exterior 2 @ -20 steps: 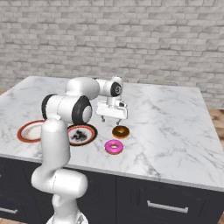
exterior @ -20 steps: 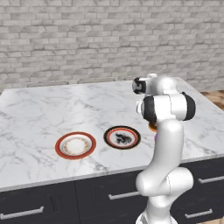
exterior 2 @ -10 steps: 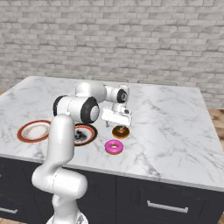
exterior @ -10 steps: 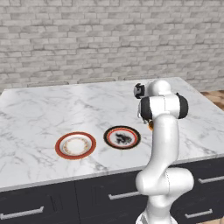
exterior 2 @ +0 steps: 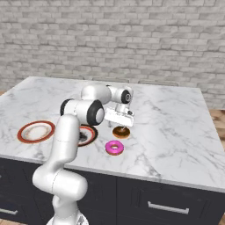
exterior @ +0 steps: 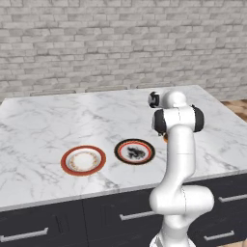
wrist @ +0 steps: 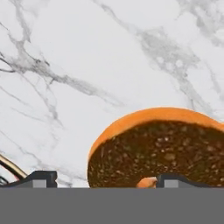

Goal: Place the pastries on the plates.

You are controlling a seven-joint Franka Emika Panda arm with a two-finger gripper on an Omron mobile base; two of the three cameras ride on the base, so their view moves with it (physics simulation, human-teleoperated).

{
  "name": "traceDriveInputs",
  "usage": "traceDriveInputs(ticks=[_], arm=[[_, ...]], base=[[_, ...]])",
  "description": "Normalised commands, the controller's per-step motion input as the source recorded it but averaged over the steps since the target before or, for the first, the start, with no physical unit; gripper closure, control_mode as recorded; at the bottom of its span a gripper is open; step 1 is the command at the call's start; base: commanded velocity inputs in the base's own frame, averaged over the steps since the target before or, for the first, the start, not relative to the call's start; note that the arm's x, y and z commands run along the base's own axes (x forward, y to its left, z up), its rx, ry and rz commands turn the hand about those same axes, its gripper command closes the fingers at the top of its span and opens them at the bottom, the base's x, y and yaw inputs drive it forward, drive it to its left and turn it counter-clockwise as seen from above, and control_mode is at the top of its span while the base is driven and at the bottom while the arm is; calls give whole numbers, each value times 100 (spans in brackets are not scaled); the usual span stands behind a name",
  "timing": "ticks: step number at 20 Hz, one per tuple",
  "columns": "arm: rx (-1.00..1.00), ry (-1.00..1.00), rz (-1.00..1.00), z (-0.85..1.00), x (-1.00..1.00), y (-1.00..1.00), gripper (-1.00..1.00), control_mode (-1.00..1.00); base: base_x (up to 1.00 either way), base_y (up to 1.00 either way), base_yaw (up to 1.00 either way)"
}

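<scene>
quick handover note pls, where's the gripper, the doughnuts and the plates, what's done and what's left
Gripper: down over the chocolate doughnut, jaws apart around it, grip not confirmed.
Pink doughnut: on the marble counter, just in front of the chocolate one.
Black-rimmed plate and red-rimmed plate: side by side on the counter, both without a pastry.
Done: nothing plated.
Left: grasp and plate both doughnuts.

A white marble worktop topped dark cabinet drawers; a grey brick wall stood at the far side.
</scene>
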Motion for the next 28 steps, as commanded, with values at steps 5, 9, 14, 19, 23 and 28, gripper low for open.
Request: traceDriveInputs(ticks=[5,9,14,19,23,28], arm=[[0,19,-6,-92,-80,49,-100,-100],[0,27,-16,-100,-94,47,-100,-100],[-6,27,-10,-100,-56,12,100,-100],[-17,6,-1,-100,-38,0,100,-100],[-6,7,4,-92,-31,-14,100,-100],[31,-6,4,73,-11,-10,100,-100]], base=[[0,0,0],[0,0,0],[0,0,0],[0,0,0],[0,0,0],[0,0,0]])
